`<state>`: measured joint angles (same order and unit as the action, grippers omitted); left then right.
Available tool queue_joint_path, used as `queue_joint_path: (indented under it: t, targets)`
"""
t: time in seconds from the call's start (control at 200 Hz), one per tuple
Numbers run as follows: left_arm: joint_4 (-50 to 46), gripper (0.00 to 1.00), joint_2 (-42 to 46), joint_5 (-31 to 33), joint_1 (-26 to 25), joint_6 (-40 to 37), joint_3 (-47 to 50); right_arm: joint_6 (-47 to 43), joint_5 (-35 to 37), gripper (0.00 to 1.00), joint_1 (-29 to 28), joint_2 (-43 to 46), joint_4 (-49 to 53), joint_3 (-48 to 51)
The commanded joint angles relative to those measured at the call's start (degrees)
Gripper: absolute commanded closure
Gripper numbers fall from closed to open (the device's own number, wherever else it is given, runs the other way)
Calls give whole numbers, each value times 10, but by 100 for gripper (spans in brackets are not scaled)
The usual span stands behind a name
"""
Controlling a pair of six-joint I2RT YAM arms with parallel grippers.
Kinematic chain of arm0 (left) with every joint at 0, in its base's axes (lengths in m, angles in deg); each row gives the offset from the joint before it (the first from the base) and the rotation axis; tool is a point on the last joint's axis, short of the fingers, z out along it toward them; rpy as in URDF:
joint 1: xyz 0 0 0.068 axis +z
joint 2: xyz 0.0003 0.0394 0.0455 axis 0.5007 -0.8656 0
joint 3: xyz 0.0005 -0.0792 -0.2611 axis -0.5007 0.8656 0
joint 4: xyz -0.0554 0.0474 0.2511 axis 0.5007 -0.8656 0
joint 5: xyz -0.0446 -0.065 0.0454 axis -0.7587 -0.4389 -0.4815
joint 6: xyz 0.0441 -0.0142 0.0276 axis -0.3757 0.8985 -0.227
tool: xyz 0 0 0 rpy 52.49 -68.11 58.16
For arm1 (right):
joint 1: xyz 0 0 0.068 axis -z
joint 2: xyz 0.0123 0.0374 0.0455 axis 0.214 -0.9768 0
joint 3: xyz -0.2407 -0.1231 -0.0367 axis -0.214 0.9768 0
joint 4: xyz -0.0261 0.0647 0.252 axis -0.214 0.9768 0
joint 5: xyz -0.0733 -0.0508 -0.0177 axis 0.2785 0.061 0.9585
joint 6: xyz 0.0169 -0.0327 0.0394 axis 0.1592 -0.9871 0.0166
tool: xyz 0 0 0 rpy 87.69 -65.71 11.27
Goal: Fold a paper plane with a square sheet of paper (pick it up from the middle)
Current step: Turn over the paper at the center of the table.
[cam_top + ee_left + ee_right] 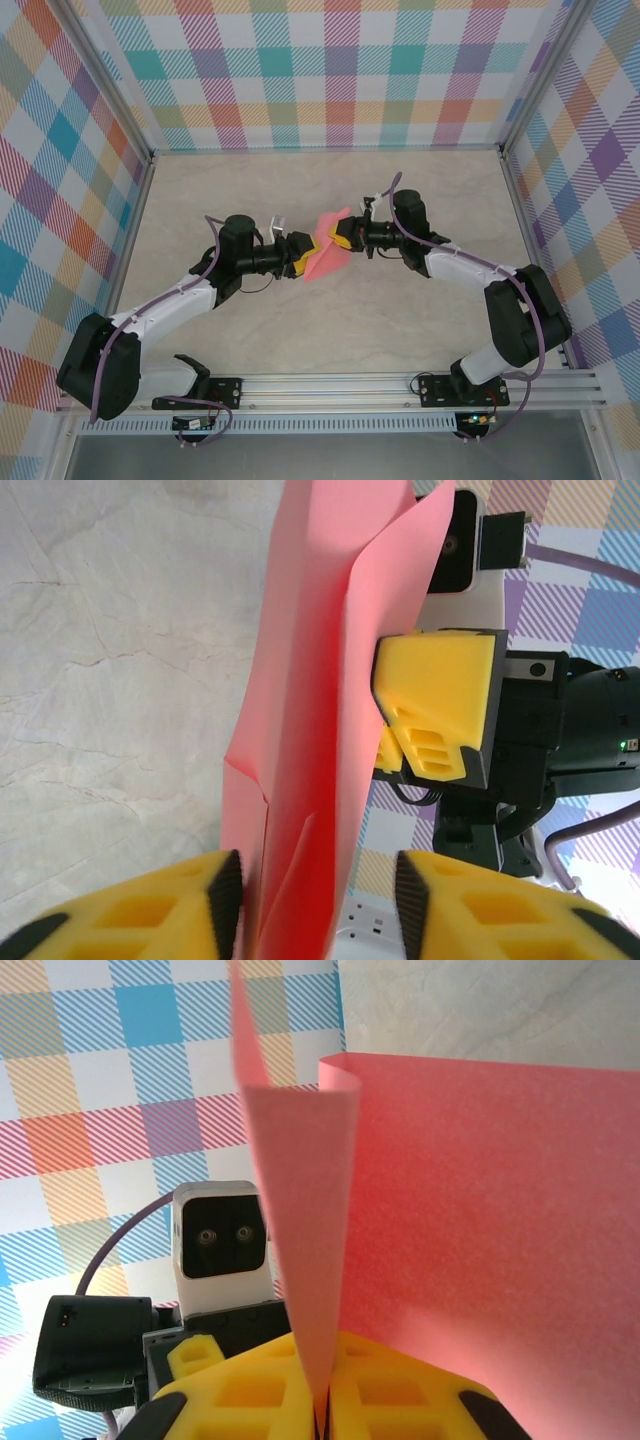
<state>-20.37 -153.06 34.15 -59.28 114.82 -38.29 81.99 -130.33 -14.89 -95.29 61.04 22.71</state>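
Where the sheet sits: the salmon-pink sheet of paper [330, 250] stands on edge in the air above the middle of the tabletop [250, 190], between the 2 hands, resting on nothing that I can see.
Right hand: the right hand [325, 1400] is clamped tight on 1 edge of the sheet, its yellow fingers [250, 1400] pressed together with the paper rising out from between them.
Left hand: the left hand [315, 890] straddles the other end with its jaws apart. 1 finger lies right at the paper and the other stands off with a clear gap, so it grips nothing.
Folds done: from the left wrist view the sheet is doubled over itself, with a crease and a small notch along 1 edge. The layers curl apart at the far end.
Folds left: I judge this partway. There is no sharp nose, no 2 slim wings and no dart shape.
Next: the left hand probably needs to pinch the layers and press a crease while the right hand holds.
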Motion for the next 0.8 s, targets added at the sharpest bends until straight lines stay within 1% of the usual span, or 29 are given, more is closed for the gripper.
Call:
queue_joint_path:
  t: [0.0, 0.165, 0.255, 0.295, 0.325, 0.4, 0.44, 0.5, 0.575, 0.69, 0.755, 0.795]
  targets:
    - [23, 64, 14, 2, -6, -6, 6, 0, -17, 89, 2, -6, -13, 6]
    - [12, 83, 13, -1, -6, -18, 3, 0, -22, 86, 3, -8, -9, 5]
    - [-17, 89, 15, 2, -6, -39, -4, -9, -22, 83, 3, -6, 12, 0]
    - [-46, 91, 18, 6, -6, -59, -12, -23, -18, 79, 2, -3, 40, -4]
    - [-80, 92, 20, 13, -6, -79, -20, -41, -12, 73, 3, 2, 72, -12]
    - [-204, 94, 26, 49, -6, -159, -55, -109, 30, 59, 3, 20, 199, -37]
    - [-283, 95, 28, 85, -6, -212, -79, -151, 67, 53, 3, 32, 274, -53]
    - [-411, 95, 25, 159, -6, -290, -119, -202, 133, 44, 3, 51, 373, -73]
    - [-526, 96, 8, 250, -7, -368, -167, -244, 216, 34, 2, 72, 462, -86]
    - [-633, 96, -23, 383, -16, -428, -225, -273, 295, 23, 3, 101, 526, -81]
    - [-678, 96, -46, 458, -32, -447, -257, -280, 320, 18, 3, 117, 536, -70]
    - [-705, 96, -63, 517, -46, -451, -277, -281, 331, 16, 2, 128, 538, -61]
